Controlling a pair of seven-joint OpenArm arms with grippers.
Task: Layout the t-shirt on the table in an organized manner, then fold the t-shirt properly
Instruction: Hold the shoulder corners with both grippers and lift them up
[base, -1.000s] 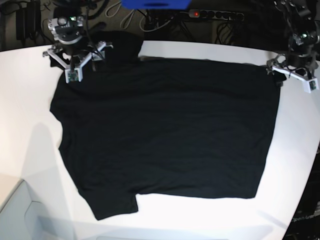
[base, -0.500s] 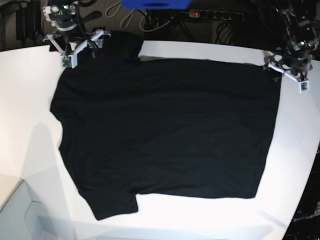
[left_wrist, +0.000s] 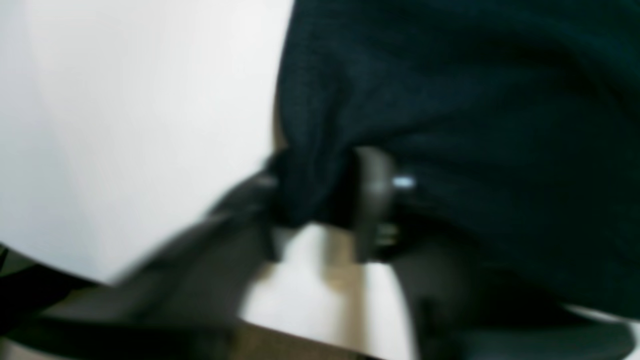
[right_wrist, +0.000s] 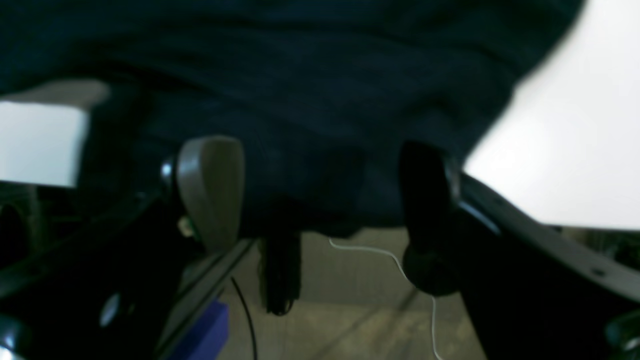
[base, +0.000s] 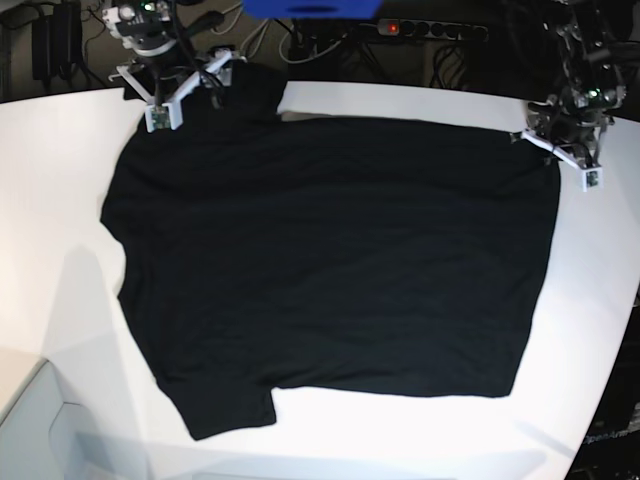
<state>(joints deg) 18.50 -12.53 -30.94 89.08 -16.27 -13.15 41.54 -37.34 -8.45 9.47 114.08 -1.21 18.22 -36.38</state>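
The black t-shirt (base: 330, 260) lies spread flat on the white table (base: 60, 200), plain side up. At its far right corner, my left gripper (base: 553, 140) has its jaws drawn in on a bunched bit of the t-shirt's edge (left_wrist: 475, 100); in the blurred left wrist view the left gripper (left_wrist: 320, 205) pinches cloth beside the table (left_wrist: 125, 100). My right gripper (base: 185, 88) is at the far left sleeve. The right wrist view shows the right gripper (right_wrist: 320, 200) open, fingers (right_wrist: 210, 190) wide apart, straddling the t-shirt's hem (right_wrist: 300, 75) at the table (right_wrist: 575, 150) edge.
Behind the table run cables and a power strip (base: 430, 30) with a red light, beside a blue object (base: 310, 8). A pale bin (base: 40, 430) sits at the near left corner. The table's curved edge falls away on the right (base: 610, 330).
My right gripper slid back and to the right along the far left sleeve. My left gripper moved in over the far right corner and narrowed its jaws on the cloth.
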